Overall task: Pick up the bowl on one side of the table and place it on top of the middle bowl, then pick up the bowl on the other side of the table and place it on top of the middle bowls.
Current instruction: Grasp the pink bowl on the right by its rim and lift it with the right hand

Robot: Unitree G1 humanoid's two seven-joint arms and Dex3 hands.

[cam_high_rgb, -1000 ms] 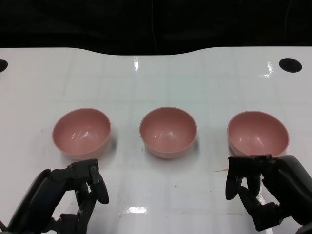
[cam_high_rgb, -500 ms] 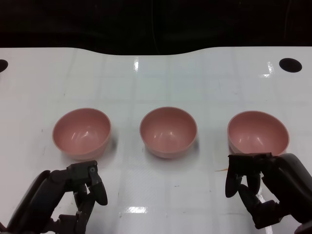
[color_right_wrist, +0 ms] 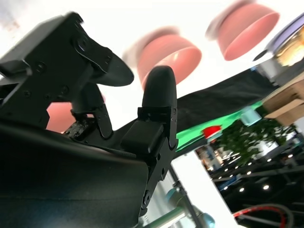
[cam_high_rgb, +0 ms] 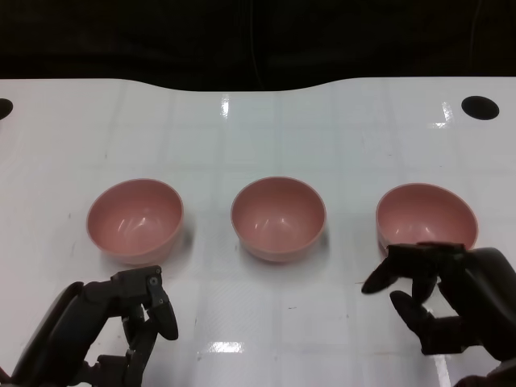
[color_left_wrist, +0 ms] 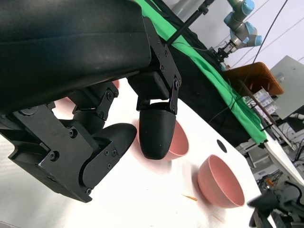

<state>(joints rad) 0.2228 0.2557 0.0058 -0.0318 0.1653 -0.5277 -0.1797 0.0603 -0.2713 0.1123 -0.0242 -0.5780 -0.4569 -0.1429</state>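
Three pink bowls are being shown in a row on the white surface, the right bowl just beyond the empty, spread right hand, so it risks being nudged or tipped by the fingers.

Three plain pink bowls, glossy white table, black left hand, black right hand

Both hands are matte black all over: the left hand shows blocky, angular finger segments with small silver screws at the hinges, the right hand the same, its fingertips rounded and matte.
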